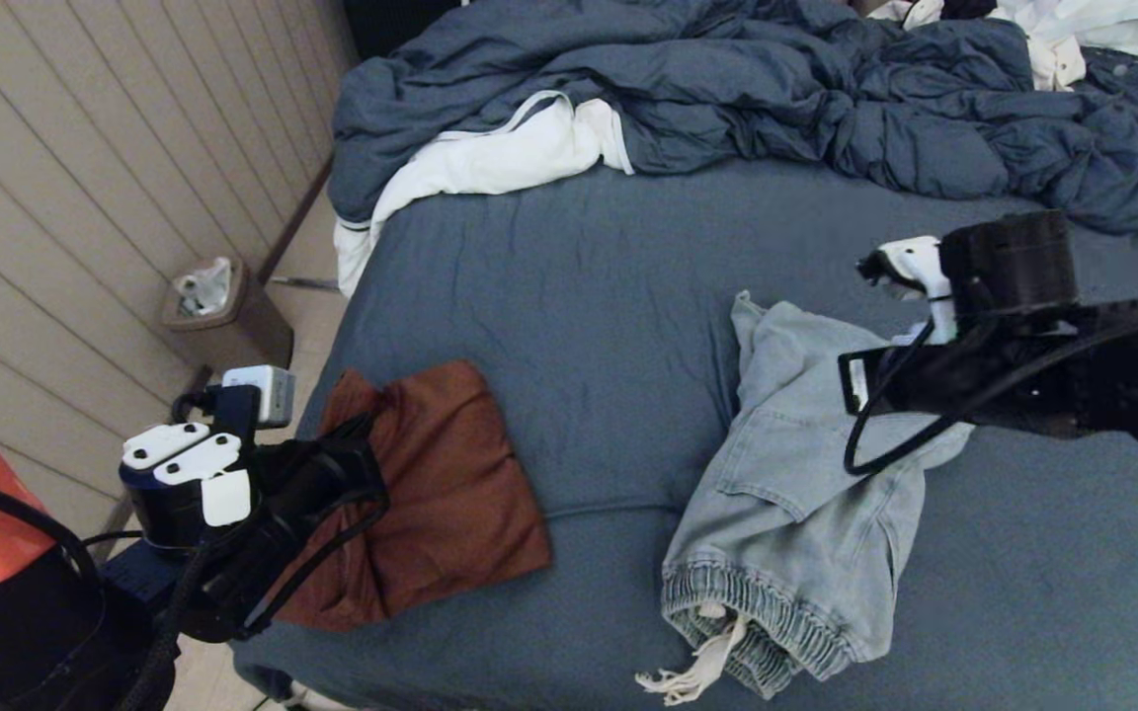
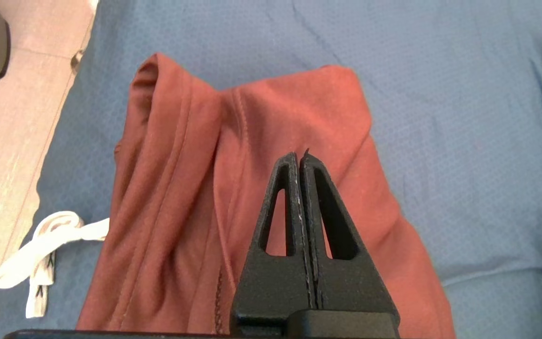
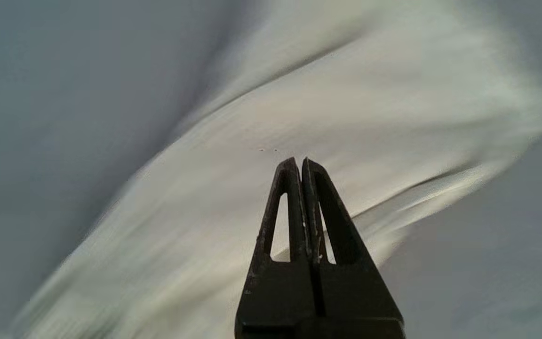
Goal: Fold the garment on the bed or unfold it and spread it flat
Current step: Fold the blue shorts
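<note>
Head view shows us soft, limp jeans (image 1: 806, 513) crumpled on the bed (image 1: 579, 296), best pinched at the waistband; both claws, left (image 2: 299, 157) and right (image 3: 299, 162), are closed empty.

Two loose garments (rust-red one (image 1: 431, 494), pale denim one (image 1: 806, 533)), one duvet (image 1: 776, 89), one bin (image 1: 223, 316)

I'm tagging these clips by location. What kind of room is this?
Most likely a home bedroom: a large bed with a slate-blue sheet, a rumpled dark blue duvet with white lining, loose clothes on the bed, and a small waste bin by the panelled wall.
</note>
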Motion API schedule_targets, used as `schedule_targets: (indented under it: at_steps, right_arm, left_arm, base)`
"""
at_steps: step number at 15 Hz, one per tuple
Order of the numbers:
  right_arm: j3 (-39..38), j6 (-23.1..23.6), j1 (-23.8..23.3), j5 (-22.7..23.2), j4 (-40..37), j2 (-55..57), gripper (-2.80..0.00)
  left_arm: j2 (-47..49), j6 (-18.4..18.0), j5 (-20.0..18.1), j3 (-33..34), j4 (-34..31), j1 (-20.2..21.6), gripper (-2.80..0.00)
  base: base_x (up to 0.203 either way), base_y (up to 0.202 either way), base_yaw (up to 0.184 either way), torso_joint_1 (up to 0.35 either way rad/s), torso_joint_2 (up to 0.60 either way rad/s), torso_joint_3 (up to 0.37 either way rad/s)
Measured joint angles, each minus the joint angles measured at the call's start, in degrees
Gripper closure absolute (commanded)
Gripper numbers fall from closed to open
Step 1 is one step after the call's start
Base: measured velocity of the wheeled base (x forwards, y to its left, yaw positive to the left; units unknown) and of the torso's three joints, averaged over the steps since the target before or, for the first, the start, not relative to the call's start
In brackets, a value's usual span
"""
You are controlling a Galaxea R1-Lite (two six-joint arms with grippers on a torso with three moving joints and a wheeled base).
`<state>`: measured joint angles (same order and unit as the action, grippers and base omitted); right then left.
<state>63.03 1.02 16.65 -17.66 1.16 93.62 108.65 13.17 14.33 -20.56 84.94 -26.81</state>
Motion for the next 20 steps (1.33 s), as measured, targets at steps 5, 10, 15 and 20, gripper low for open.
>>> schedule_targets:
  at_steps: [5, 10, 15, 20]
  right_arm:
    - [-4.0, -5.0, 15.0, -3.0, -10.8, 1.9, -2.8]
    - [-12.0, -2.6, 19.6, -6.3, -5.1, 6.7, -2.8]
    - [-18.2, 0.7, 23.6, -5.9, 2.5, 9.7, -2.8]
    - [-23.2, 3.2, 25.7, -6.0, 5.6, 9.9, -2.8]
  left_arm:
    - [-0.2, 0.1, 0.0, 0.2, 0.0, 0.0, 0.0]
    - [-0.2, 0.1, -0.1, 0.8, 0.3, 0.0, 0.0]
    - [-0.1, 0.1, -0.1, 1.0, 0.4, 0.0, 0.0]
    - [0.3, 0.1, -0.2, 0.9, 0.4, 0.0, 0.0]
  base:
    - [0.0, 0.0, 0.0, 0.0, 0.0, 0.0]
    - [0.0, 0.0, 0.0, 0.0, 0.0, 0.0]
    - [0.0, 0.0, 0.0, 0.0, 0.0, 0.0]
    - [0.0, 0.0, 0.0, 0.0, 0.0, 0.0]
